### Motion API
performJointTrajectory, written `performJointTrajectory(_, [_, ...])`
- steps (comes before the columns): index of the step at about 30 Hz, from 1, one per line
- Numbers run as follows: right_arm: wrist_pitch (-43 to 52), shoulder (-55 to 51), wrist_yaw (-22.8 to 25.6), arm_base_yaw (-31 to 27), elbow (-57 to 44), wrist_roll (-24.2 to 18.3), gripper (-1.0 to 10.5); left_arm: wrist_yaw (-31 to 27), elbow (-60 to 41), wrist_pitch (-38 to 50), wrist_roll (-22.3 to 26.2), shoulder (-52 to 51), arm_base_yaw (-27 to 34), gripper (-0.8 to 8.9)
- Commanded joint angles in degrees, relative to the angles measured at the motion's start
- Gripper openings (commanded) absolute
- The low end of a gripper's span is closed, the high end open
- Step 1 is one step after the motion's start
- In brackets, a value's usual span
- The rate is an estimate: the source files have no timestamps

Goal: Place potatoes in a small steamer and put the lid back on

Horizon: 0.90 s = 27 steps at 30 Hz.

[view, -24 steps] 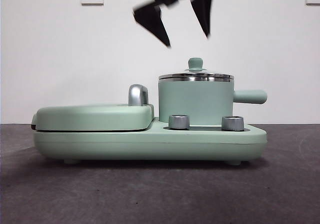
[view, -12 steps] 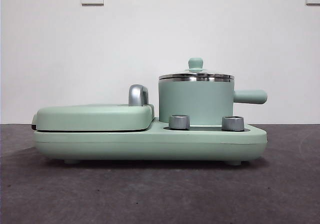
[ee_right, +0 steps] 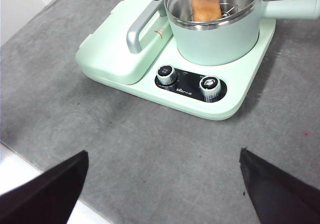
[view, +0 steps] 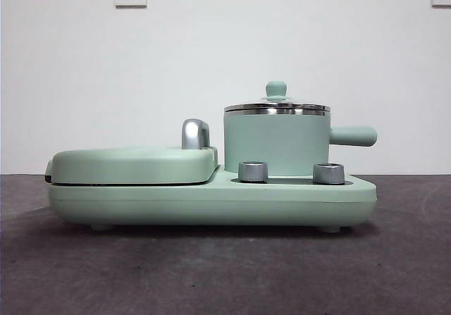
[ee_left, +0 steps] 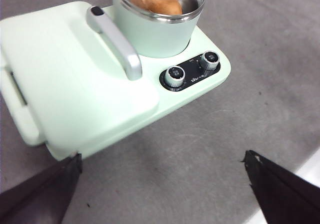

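The small mint-green steamer (view: 276, 144) stands on the right part of the cooker, its stubby handle (view: 354, 136) pointing right. The glass lid (view: 276, 106) with its green knob (view: 275, 89) sits on the steamer's rim. The orange-brown potato (ee_right: 205, 6) lies inside under the lid; it also shows in the left wrist view (ee_left: 156, 1). My left gripper (ee_left: 162, 179) is open and empty, high above the table in front of the cooker. My right gripper (ee_right: 162, 181) is open and empty, also high and back from the cooker. Neither shows in the front view.
The mint-green cooker base (view: 211, 199) carries a flat griddle cover (view: 134, 163) with a chrome handle (view: 195, 133) on its left, and two steel dials (view: 252, 171) (view: 328, 173) in front of the steamer. Grey table surface (view: 211, 273) lies around it.
One second ago a gripper hung open above the lid in the front view; it rose out of that view half a second ago. The steamer and lid have not moved.
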Motion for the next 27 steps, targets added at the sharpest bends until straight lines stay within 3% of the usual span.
performJointTrajectory(1, [0.8,0.2,-0.2,0.3,0.4,-1.8,4.8,0.3,-2.0,0.0,-3.1,-4.9,-0.5,4.85])
performJointTrajectory(3, [0.9,0.2,-0.2,0.3,0.4,-2.2,4.8,0.2,-2.3,-1.7,-3.2,-6.8,-0.5,3.81])
performJointTrajectory(4, [0.9,0.2,-0.2,0.3,0.4,-2.2,4.3,0.2,-2.3,-2.1,-3.2,-7.5,-0.5,2.57])
performJointTrajectory(5, [0.8,0.2,-0.2,0.3,0.4,-2.2,2.5,0.2,-2.3,-2.4,-3.0,-8.0,-0.5,0.7])
performJointTrajectory(6, [0.8,0.2,-0.2,0.3,0.4,-2.3,0.0,0.2,-2.3,-2.4,-2.6,-8.3,-0.5,-0.02])
performJointTrajectory(23, [0.8,0.2,0.4,0.3,0.4,-3.3,0.1,-0.6,-2.4,-1.7,-2.7,-9.5,-0.2,0.05])
performJointTrajectory(27, [0.9,0.2,0.4,0.3,0.4,-3.3,0.2,0.3,-5.2,2.6,-2.7,-12.3,6.0,0.05])
